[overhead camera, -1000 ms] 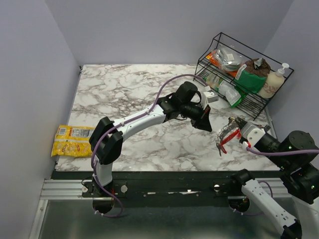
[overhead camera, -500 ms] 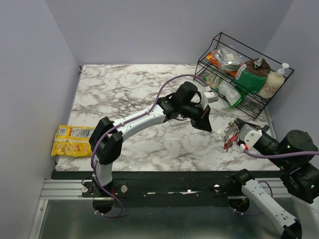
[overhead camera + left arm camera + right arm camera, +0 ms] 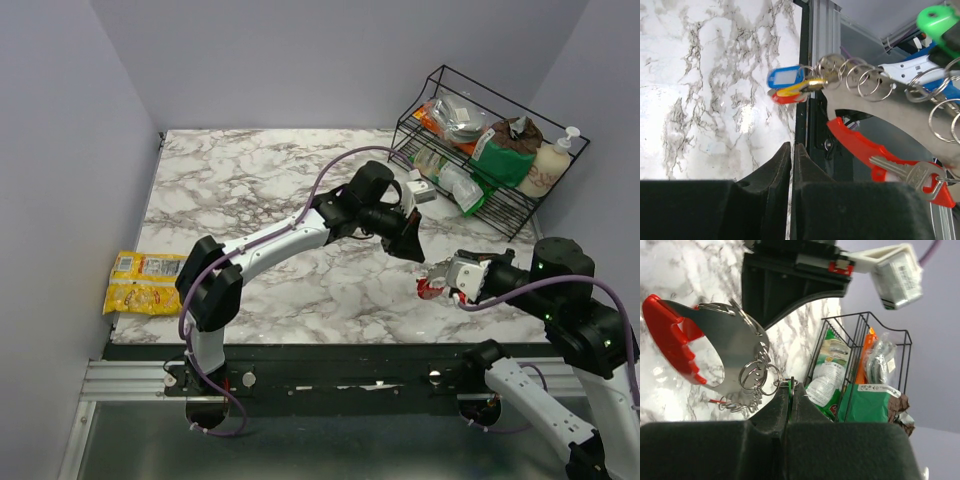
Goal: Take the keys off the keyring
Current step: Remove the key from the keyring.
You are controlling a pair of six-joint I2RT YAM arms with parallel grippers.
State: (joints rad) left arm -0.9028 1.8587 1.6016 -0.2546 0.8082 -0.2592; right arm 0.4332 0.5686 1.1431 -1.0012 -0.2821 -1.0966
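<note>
No key seems off yet: the keys (image 3: 785, 79) hang on the keyring (image 3: 747, 342), which the right gripper (image 3: 790, 386) pinches above the table's (image 3: 250, 180) near right corner. The left gripper (image 3: 792, 150) holds nothing, its fingers nearly together; whether fully closed cannot be told.

1. I see my left gripper (image 3: 792, 147) is black-fingered; just ahead of it the keyring (image 3: 890, 110) is grey metal with a bright red part.
2. Beyond its tips the keys (image 3: 787, 85) carry blue, yellow and red tags; 1 tag further right is green.
3. Under it, the table (image 3: 250, 180) is white marble with dark veins.
4. Far to its left, the snack packet (image 3: 145, 282) is yellow.
</note>
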